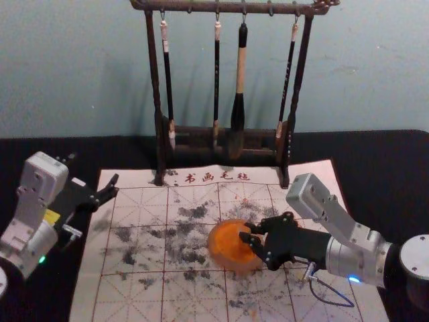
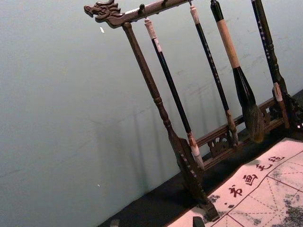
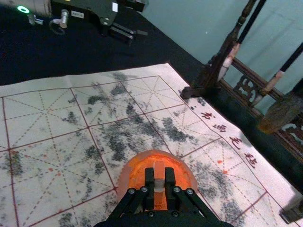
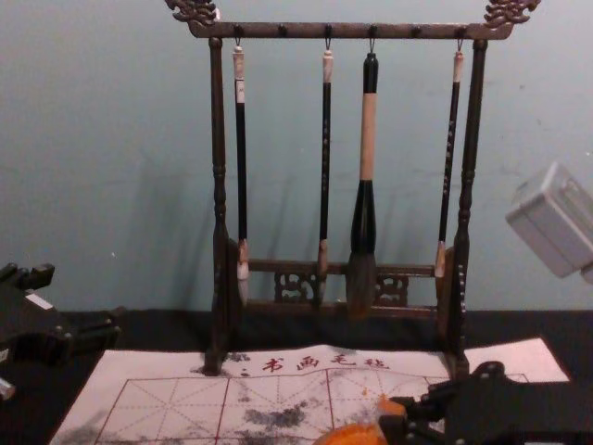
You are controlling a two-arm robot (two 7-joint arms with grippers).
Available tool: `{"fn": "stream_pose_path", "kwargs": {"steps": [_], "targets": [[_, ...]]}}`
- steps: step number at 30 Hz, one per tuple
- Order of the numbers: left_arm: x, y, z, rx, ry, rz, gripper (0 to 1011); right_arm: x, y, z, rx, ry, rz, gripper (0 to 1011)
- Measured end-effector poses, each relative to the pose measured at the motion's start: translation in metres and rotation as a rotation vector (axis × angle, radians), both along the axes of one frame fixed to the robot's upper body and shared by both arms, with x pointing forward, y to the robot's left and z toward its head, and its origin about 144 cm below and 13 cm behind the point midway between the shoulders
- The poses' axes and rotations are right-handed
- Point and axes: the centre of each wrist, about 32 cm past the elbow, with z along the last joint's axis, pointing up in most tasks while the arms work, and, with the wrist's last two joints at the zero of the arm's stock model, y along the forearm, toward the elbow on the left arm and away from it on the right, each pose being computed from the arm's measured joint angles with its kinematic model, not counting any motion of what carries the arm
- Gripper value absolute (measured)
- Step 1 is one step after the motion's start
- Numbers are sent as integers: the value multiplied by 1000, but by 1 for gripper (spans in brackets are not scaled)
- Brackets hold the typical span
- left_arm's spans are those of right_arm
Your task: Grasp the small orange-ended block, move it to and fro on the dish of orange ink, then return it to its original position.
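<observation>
Gridded felt bears the dish. Over it, the right gripper pinches the block, orange end outward, likely so that end meets ink. Left of the dish, well apart, the left gripper idles, spread.

Head view looks down, chest view across, sharing the rack.

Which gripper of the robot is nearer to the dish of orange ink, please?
Right. The right gripper is at the dish, with the small block between its fingers; the left gripper is farther away, near the mat's far left corner.
</observation>
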Motion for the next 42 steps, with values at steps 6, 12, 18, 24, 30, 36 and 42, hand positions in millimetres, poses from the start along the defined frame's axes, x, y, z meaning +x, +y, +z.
{"fn": "stream_pose_path", "kwargs": {"steps": [6,12,18,24,30,36,42], "targets": [[0,0,0,0,0,0,1001,-1,4,1,4,0,15,83],[0,0,0,0,0,0,1001,0,9,2,9,-3,27,83],[0,0,0,0,0,0,1001,4,14,3,14,-2,30,83],[0,0,0,0,0,0,1001,9,17,2,14,1,24,83],[0,0,0,0,0,0,1001,15,20,1,13,2,7,83],[0,0,0,0,0,0,1001,21,20,2,12,-2,-15,83],[0,0,0,0,0,0,1001,25,17,3,9,-6,-36,83]]}}
